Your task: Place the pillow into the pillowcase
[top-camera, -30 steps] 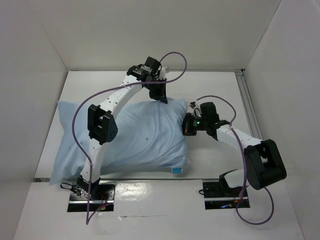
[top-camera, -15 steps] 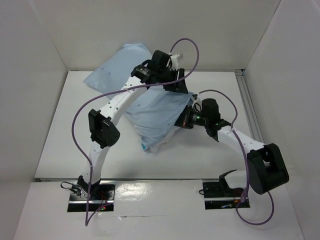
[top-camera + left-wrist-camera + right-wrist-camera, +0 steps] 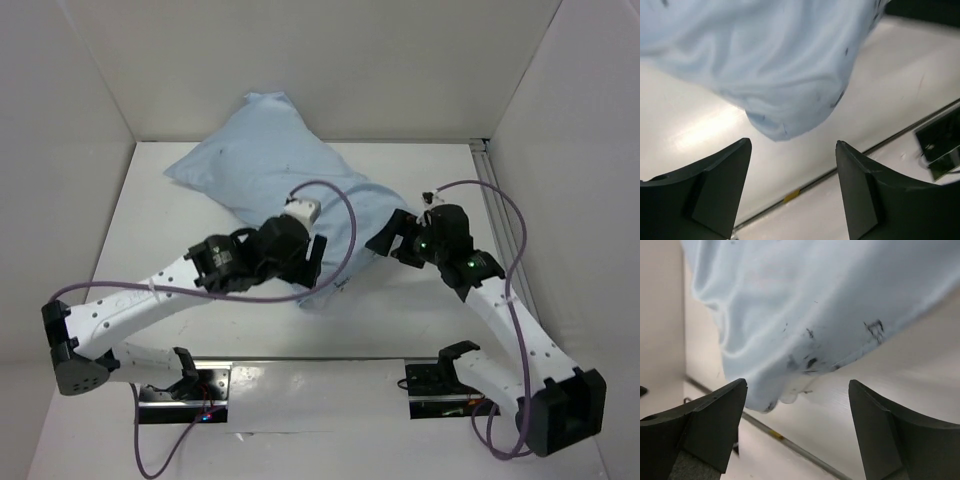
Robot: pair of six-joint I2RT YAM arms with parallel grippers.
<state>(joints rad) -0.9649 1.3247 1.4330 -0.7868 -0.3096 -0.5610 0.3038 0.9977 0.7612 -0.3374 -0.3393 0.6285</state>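
The pillowcase (image 3: 270, 165), light blue, speckled and loosely wrinkled, lies diagonally on the white table, its far corner up against the back wall. Its near end (image 3: 790, 95) hangs just beyond my left gripper (image 3: 793, 141), which is open with nothing between its fingers. My right gripper (image 3: 797, 382) is also open and empty, a little short of the case's dark-smudged lower edge (image 3: 810, 360). From above, the left gripper (image 3: 310, 265) sits at the case's near tip and the right gripper (image 3: 392, 243) at its right side. The pillow is hidden; no white cushion clearly shows.
White walls close in the table at the back and both sides. A metal rail (image 3: 497, 210) runs along the right edge. A seam with a small yellow mark (image 3: 791, 195) crosses the near edge. Purple cables (image 3: 345, 215) loop over both arms.
Both grippers, shut on the pillowcase a second ago, have opened and let it go. The case swung toward the back wall and lies diagonally; the left arm drew back toward the near side.
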